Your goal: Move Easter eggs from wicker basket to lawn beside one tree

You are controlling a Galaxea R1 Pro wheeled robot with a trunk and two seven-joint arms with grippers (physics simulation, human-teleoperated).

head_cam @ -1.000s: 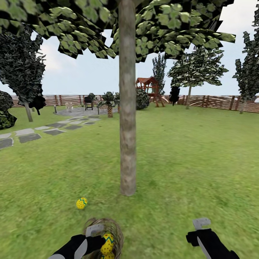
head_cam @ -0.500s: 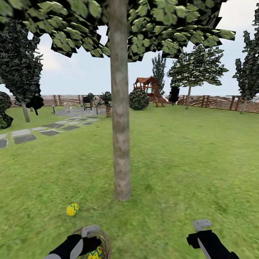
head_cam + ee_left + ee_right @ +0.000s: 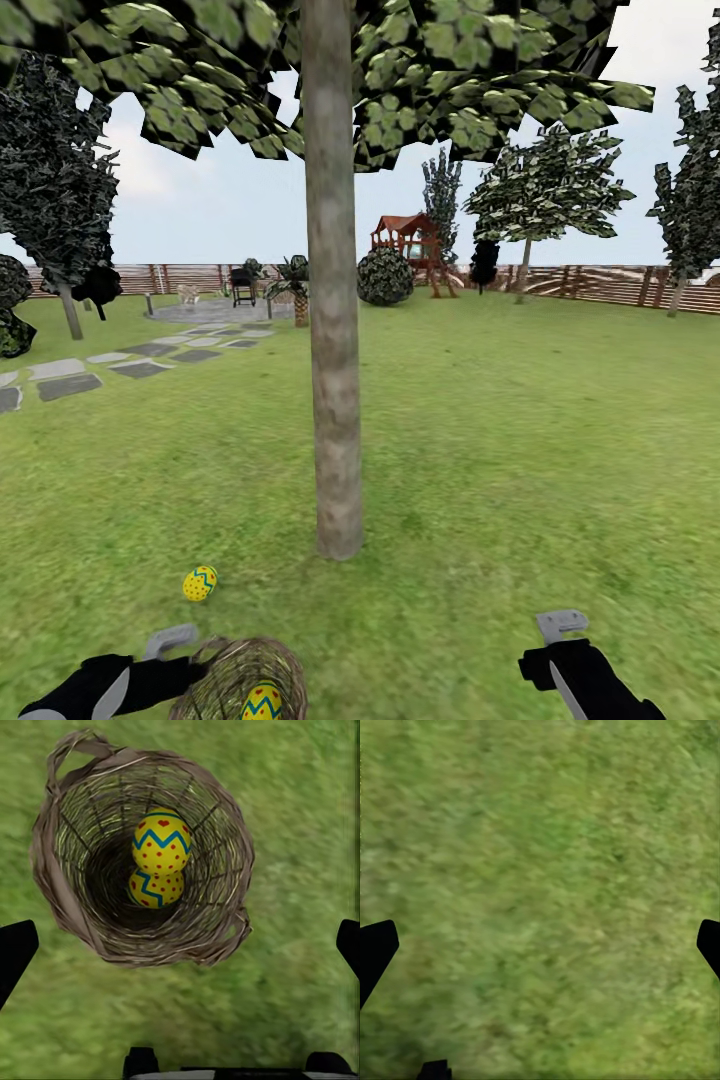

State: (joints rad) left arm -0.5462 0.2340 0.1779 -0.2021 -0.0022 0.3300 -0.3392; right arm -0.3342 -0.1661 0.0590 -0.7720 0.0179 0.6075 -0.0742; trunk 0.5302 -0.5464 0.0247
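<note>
Withdrawal of the left gripper (image 3: 170,640) to the wicker basket's (image 3: 215,680) nine o'clock, jaws wide and empty, leaves two eggs (image 3: 160,842) inside and one egg (image 3: 199,583) at the tree's (image 3: 335,400) seven o'clock; right gripper (image 3: 560,625) idles open.

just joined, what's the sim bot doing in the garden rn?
It is moving Easter eggs into the small brown wicker basket near the thick grey-brown tree trunk. One yellow egg with red dots and a blue zigzag lies on the green lawn near the trunk's base. Two more eggs sit stacked in the basket. The left claw hangs open above the basket, holding nothing; the right claw is open over bare grass.
</note>
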